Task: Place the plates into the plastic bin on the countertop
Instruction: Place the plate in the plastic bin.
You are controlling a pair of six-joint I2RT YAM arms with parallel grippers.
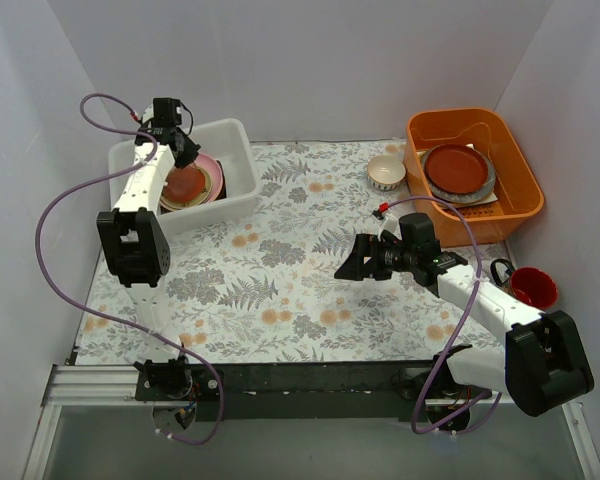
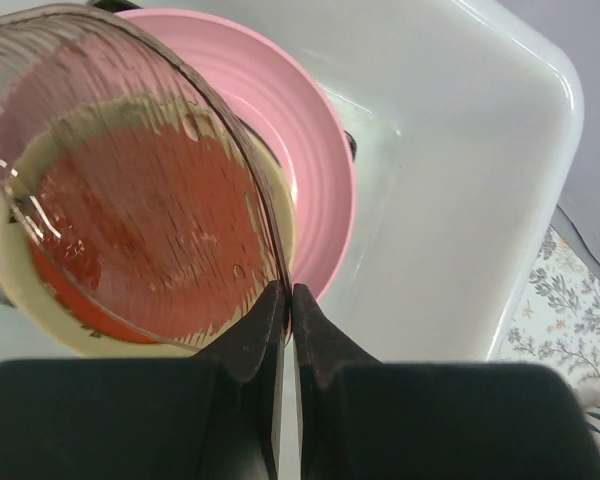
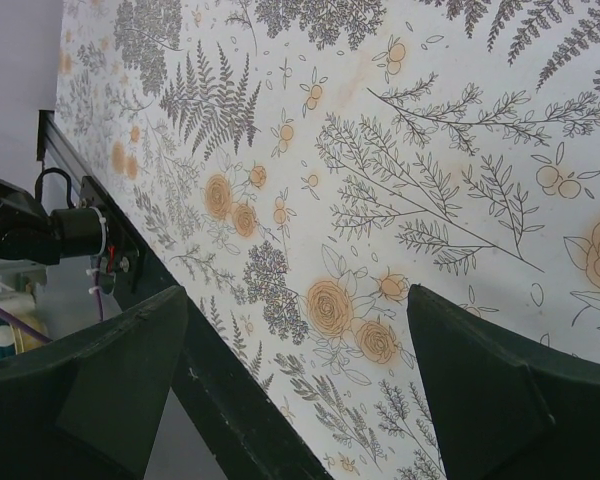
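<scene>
Clear ribbed glass plate [image 2: 130, 170] is what your left gripper [image 2: 287, 300] pinches by the rim, jaws almost together, holding it tilted over the white plastic bin [image 2: 460, 150]. Below it, inside the bin, you see a pink plate [image 2: 315, 150] carrying a cream plate [image 2: 70, 340] and a red-orange saucer [image 1: 187, 183]. Your right gripper [image 3: 298, 300] hangs spread wide and empty over the flowered cloth [image 3: 430, 150].

Robotics lab booth, dressed as a kitchen counter. Boxed in by plain white panels [image 1: 310, 60]. Along the near edge, a silver aluminium rail [image 1: 90, 385] bearing two black-and-white robot arms [image 1: 135, 235] trailing purple cables [image 1: 42, 230]. On top, a pale cloth printed with grey ferns and orange flowers [image 1: 280, 285], with stacked round plates [image 1: 192, 185] in a translucent white plastic bin [image 1: 242, 190].
</scene>
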